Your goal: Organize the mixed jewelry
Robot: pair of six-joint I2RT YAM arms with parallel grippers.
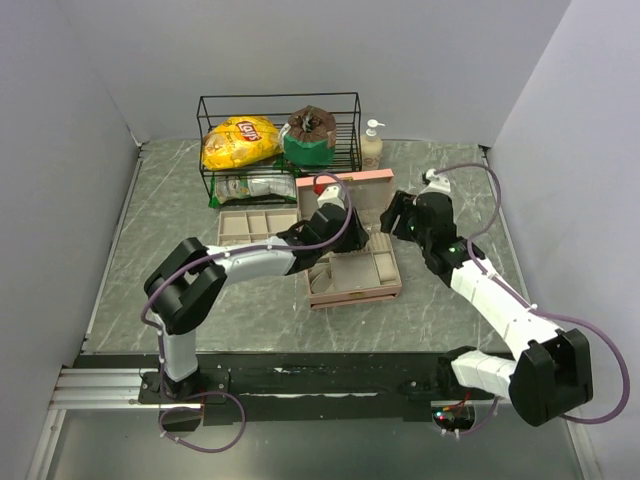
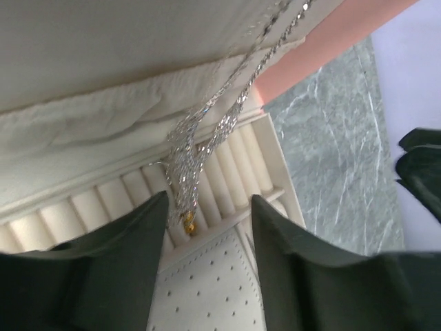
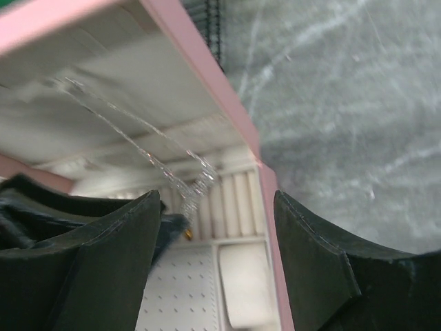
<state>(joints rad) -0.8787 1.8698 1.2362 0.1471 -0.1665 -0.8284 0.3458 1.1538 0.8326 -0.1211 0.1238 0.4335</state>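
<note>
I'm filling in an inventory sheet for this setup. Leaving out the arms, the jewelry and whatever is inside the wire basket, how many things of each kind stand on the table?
wire basket: 1
beige compartment tray: 1
pink box, lid open: 1
pump bottle: 1
Total: 4

"Lay's" logo on the yellow chip bag (image 1: pixel 241 142)
</note>
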